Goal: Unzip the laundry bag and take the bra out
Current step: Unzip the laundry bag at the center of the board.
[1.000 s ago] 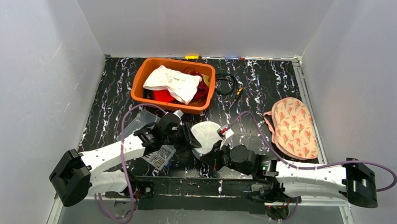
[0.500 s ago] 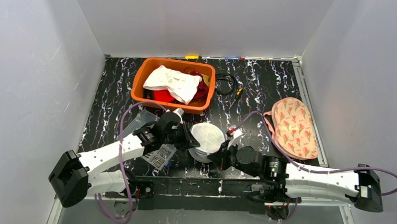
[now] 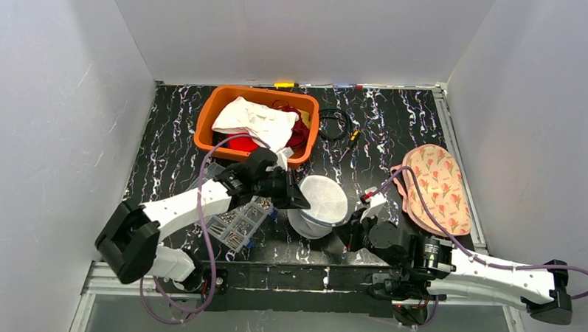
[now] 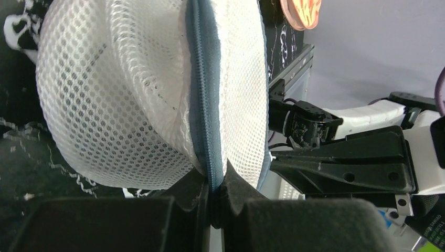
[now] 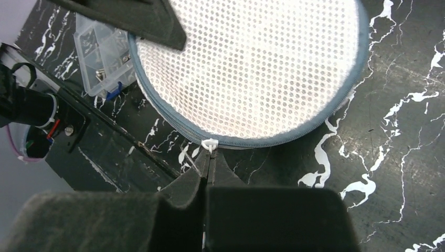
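From above, the round white mesh laundry bag [image 3: 323,202] lies on the black marbled tabletop [image 3: 396,118], between the two arms and near the front edge. The left claw [image 3: 301,203] grips its left rim and the right claw [image 3: 347,227] meets its front right edge. Behind stands an orange basket [image 3: 204,130] of clothes, a clear screw box [image 3: 234,223] lies under the left arm, and a floral fabric piece [image 3: 434,186] lies well apart at the right. The bag's contents cannot be made out. In the left wrist view, the left claw [image 4: 211,207] is clenched on the laundry bag [image 4: 120,100], pinching its grey-blue zipper [image 4: 202,79] seam, which runs straight up from the fingertips. In the right wrist view, the right claw [image 5: 209,165] is clenched on the white zipper pull [image 5: 210,143] at the near rim of the bag [image 5: 252,63], whose zipper [image 5: 294,134] looks closed along that visible edge.
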Available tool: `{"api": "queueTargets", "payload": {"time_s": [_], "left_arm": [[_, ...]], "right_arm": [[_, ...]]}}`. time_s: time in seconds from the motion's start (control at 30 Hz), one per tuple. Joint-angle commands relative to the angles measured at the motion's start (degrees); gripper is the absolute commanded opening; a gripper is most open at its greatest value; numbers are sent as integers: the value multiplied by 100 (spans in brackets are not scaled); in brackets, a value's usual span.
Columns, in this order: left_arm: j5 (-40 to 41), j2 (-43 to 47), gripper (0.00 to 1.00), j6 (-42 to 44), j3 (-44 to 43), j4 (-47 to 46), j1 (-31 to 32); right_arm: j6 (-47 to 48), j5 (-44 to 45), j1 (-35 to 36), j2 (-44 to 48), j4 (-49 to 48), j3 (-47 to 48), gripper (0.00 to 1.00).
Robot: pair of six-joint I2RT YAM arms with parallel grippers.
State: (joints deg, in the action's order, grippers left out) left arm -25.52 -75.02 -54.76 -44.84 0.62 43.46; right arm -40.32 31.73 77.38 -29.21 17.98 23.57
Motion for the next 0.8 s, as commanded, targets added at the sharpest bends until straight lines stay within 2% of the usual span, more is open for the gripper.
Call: {"api": "queueTargets", "payload": {"time_s": [0.0,0.03,0.1,0.23,0.3,0.37,0.53,0.77], "left_arm": [[-699,-495,0,906,-532,284,-145],[-656,-588,3,989,-610,393,-175],[-587,-644,17,1015,-639,472,-226],[-462,-397,63,797,-421,484,-246],[-290,-122,73,707,-291,713,-235],[-111,199,80,660,-141,1036,-234],[286,1347,87,251,452,1592,-233],[449,2356,93,-726,1155,1394,-84]], "right_arm": [[47,46,11,-104,-38,-25,1],[28,-4,8,-154,-154,-80,1],[-1,-108,5,-254,-399,-167,1],[-6,-265,12,-520,-898,-214,1],[9,-363,11,-687,-1132,-184,1],[29,-471,13,-867,-1349,-120,1],[90,-736,5,-1309,-1894,45,1],[259,-1067,13,-2069,-2577,360,1]]}}
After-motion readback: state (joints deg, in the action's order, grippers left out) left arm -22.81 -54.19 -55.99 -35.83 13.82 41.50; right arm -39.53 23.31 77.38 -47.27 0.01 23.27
